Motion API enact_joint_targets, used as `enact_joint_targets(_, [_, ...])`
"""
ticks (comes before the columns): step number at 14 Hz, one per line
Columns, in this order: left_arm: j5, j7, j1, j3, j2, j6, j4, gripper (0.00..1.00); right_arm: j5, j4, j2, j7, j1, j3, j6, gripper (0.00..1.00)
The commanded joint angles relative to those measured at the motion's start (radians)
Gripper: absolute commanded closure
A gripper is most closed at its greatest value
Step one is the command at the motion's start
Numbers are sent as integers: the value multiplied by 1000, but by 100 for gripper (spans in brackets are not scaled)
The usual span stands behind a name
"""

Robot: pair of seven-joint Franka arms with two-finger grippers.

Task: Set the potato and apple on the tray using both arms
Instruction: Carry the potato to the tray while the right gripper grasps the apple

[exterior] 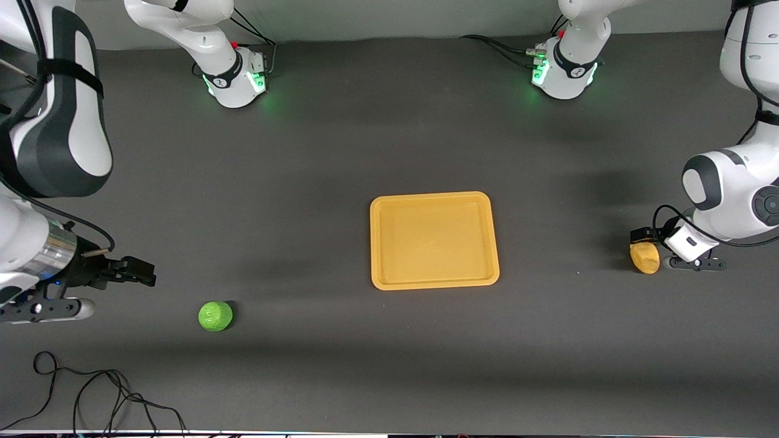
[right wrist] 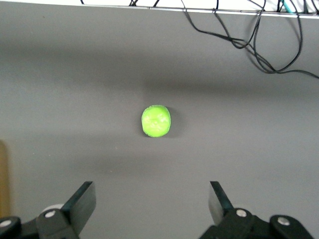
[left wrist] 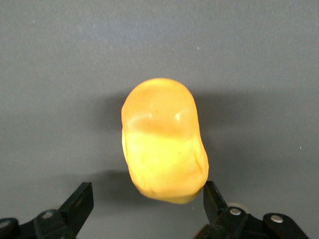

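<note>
Nearest the front camera, toward the right arm's end of the dark tabletop (exterior: 341, 365): the apple (exterior: 215, 316), green, resting alone and untouched. High above and a little farther back, the right hand (exterior: 137, 271), fingers (right wrist: 82, 201) spread wide and released, hovering over bare tabletop beside the apple, well clear of it. Farther back, mid-tabletop: the tray (exterior: 434, 239), yellow-orange, nothing on it. Toward the left arm's end, about level with the tray: the potato (exterior: 644, 257), lying on the tabletop. Down low around it, the left hand (exterior: 654, 246), fingers (left wrist: 79, 204) parted on either side of the potato's end, one fingertip just at its edge, not clenched.
</note>
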Motion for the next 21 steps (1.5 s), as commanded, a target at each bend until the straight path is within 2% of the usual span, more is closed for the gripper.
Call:
enact_joint_targets(1, [-4, 1, -7, 5, 52, 37, 41, 18, 21, 36, 104, -4, 27, -2, 69, 0])
enact_joint_targets(3, [-6, -4, -10, 4, 73, 64, 56, 44, 21, -23, 148, -5, 35, -4, 198, 0])
enact_joint_targets(4, [-4, -2, -10, 4, 73, 64, 58, 61, 21, -56, 157, -5, 35, -2, 253, 0])
enact_joint_targets(5, [-6, -1, -12, 2, 69, 60, 64, 71, 21, -89, 166, -7, 35, -4, 305, 0])
enact_joint_targets(6, [-9, -8, -12, -12, 63, 48, 82, 75, 21, -122, 175, -13, 33, -4, 364, 0])
enact_joint_targets(8, [-53, -92, -9, -76, 44, 20, 122, 75, 21, -189, 194, -16, 28, -4, 471, 0])
enact_joint_targets(10, [-69, -213, -13, -163, 20, -73, 168, 75, 21, -257, 217, -16, 27, -4, 568, 0])
enact_joint_targets(13, [-67, -487, -45, -314, -34, -110, 169, 74, 35, -335, 258, -16, 21, -4, 697, 0])
enact_joint_targets(14, [-64, -596, -93, -338, -42, -112, 170, 72, 43, -338, 270, -16, 21, -4, 706, 0])
enact_joint_targets(16, [-52, -778, -229, -339, -34, -103, 168, 74, 67, -338, 289, -17, 19, -4, 712, 0])
enact_joint_targets(18, [-32, -859, -315, -339, -28, -113, 154, 73, 67, -335, 306, -17, 19, -4, 737, 1])
enact_joint_targets(21, [-14, -1002, -426, -334, 28, -112, 146, 73, 67, -318, 306, -66, 16, -4, 734, 37])
